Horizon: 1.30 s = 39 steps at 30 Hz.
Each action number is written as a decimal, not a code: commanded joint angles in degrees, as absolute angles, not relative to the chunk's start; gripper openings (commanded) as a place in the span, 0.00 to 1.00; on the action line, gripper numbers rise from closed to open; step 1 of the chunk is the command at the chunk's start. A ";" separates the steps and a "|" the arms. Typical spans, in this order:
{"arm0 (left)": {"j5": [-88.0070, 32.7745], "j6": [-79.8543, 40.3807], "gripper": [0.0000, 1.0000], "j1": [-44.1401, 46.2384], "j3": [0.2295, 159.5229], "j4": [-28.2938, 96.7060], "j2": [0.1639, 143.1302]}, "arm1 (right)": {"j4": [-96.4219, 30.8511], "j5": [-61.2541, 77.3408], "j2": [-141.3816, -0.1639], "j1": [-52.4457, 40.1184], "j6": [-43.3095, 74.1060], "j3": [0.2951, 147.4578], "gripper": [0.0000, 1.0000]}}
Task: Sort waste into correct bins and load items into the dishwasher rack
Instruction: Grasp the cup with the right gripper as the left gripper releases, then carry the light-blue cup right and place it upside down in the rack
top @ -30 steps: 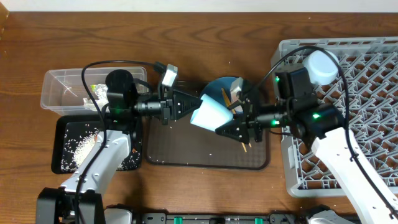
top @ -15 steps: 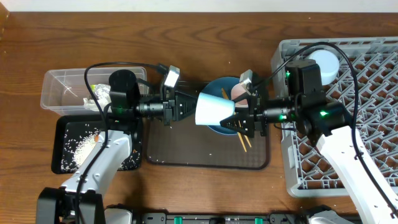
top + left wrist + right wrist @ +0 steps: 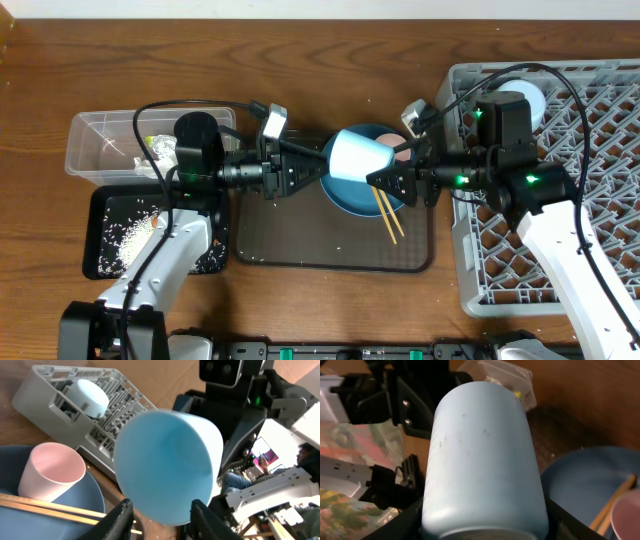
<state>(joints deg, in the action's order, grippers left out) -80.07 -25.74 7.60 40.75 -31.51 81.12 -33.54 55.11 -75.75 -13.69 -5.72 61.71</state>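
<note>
Right gripper (image 3: pixel 380 176) is clamped on the light-blue bowl (image 3: pixel 360 157), which is tipped on its side in the air over the dark-blue plate (image 3: pixel 345 197). Left gripper (image 3: pixel 310 170) sits at the plate's opposite rim, jaws parted and off the bowl.

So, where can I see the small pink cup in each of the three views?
Overhead: pink cup near the centre, on the upper right part of the plate, mostly hidden.
Left wrist: pink cup at lower left, upright on the plate.
Right wrist: pink cup in the bottom right corner, cut off.
Shared landmark: the dark-blue plate under it.
</note>
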 commanded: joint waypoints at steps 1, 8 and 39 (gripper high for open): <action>-79.35 -25.08 0.42 7.66 41.08 -31.70 81.34 | -35.44 50.24 -75.72 -12.53 -4.69 62.17 0.31; -70.54 -20.01 0.49 7.68 41.08 -22.98 81.45 | -49.19 31.64 -75.72 -6.68 3.18 67.09 0.29; -32.53 -20.18 0.53 7.68 41.08 -4.51 81.45 | -76.07 -1.91 -86.72 1.10 10.20 84.27 0.21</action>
